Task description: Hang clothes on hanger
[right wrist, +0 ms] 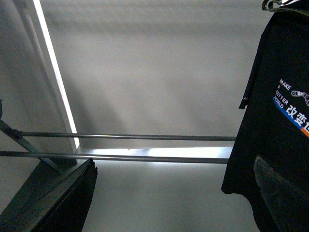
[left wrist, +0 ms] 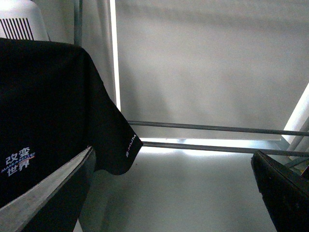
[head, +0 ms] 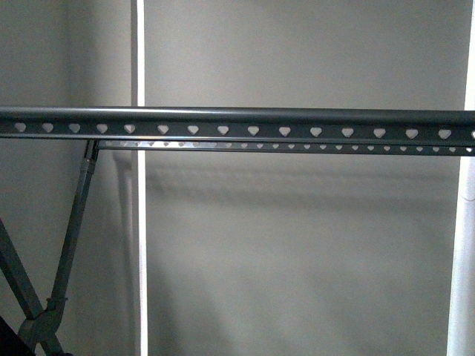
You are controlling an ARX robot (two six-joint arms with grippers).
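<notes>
The hanger (head: pixel 237 122) is a long dark grey rail with a row of heart-shaped holes that crosses the whole front view; a second, thinner rail lies behind it. A bit of something black shows at the lower left corner of that view. A black shirt (left wrist: pixel 48 121) with white and blue print hangs at one side of the left wrist view. It also shows in the right wrist view (right wrist: pixel 275 111), hanging from its top edge. My left gripper (left wrist: pixel 174 193) is open and empty, the shirt's hem by one finger (left wrist: pixel 53 193). My right gripper (right wrist: pixel 174 198) is open and empty, one finger (right wrist: pixel 282 193) in front of the shirt.
The rack's grey crossed legs (head: pixel 67 252) stand at the lower left. A grey blind (head: pixel 297 237) with bright slits of light fills the background. Two thin rack bars (right wrist: pixel 145 137) cross both wrist views. A white appliance (left wrist: pixel 19 19) shows above the shirt.
</notes>
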